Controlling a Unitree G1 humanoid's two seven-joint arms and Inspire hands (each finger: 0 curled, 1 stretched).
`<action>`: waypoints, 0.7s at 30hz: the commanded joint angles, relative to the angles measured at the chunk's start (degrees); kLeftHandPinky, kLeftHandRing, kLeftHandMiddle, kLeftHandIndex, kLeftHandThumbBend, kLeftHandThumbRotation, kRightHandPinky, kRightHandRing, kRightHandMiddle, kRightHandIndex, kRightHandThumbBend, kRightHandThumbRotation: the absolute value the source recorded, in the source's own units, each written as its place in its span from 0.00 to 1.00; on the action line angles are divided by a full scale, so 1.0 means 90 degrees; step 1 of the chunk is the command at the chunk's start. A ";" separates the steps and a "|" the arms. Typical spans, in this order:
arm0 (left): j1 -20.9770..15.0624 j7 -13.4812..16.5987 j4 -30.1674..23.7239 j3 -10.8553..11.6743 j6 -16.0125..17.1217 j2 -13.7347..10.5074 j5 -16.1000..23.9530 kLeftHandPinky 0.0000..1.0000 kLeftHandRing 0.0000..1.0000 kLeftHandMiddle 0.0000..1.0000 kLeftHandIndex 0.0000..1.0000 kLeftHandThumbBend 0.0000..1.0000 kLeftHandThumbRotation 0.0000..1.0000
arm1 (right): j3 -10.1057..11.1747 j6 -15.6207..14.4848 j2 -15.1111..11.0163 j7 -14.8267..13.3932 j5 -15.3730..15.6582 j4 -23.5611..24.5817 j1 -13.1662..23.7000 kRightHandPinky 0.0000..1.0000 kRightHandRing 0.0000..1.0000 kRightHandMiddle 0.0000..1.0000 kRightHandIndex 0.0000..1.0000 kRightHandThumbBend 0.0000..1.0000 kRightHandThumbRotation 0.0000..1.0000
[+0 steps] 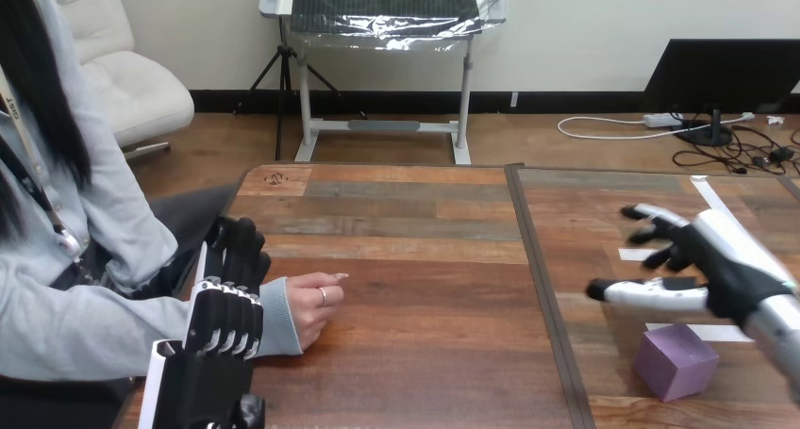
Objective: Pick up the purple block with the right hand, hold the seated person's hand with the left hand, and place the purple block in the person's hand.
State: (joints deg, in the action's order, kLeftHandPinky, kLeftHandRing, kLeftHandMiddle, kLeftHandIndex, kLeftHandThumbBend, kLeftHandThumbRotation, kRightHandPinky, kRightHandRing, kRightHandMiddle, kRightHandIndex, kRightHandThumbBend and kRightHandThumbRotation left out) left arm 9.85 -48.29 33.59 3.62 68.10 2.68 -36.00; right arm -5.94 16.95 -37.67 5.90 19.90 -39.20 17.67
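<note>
The purple block sits on the table near the front right, on the right board. My right hand hovers just above and behind it, open, with fingers and thumb spread toward the left and nothing in it. The person's hand rests loosely closed on the table at the left, with nothing in it. My left hand is held up beside the person's wrist at the sleeve cuff. It does not grip the wrist.
A dark seam runs front to back between the two table boards. White tape strips mark the right board around my right hand and the block. The person sits close against the table's left edge.
</note>
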 commanded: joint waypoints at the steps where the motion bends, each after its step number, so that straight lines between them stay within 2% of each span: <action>1: -0.0454 -0.0077 -0.0009 0.0053 -0.0036 0.0047 -0.0047 1.00 1.00 1.00 1.00 1.00 0.72 | 0.0319 0.0005 -0.0317 0.0075 -0.0150 0.0639 -0.0116 0.83 0.93 0.92 0.92 1.00 0.56; 13: -0.0543 -0.0186 0.0068 0.0075 -0.0126 0.0054 -0.0076 1.00 1.00 1.00 1.00 1.00 0.71 | 0.0659 -0.0169 -0.0590 0.0311 -0.0265 0.1225 -0.0642 0.82 0.93 0.93 0.92 1.00 0.58; 21: -0.0554 -0.0300 -0.0012 0.0078 -0.0347 0.0036 -0.0155 1.00 1.00 1.00 1.00 1.00 0.70 | 0.0919 -0.0227 -0.0717 0.0434 -0.0381 0.1613 -0.1014 0.80 0.92 0.94 0.92 1.00 0.58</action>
State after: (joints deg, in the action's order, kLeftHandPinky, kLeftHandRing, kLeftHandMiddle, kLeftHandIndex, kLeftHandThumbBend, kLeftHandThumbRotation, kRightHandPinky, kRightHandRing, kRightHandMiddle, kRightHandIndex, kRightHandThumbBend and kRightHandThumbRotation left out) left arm 8.27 -50.01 34.05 3.66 65.88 2.85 -36.61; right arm -0.21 15.06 -42.02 9.24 17.81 -29.64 8.75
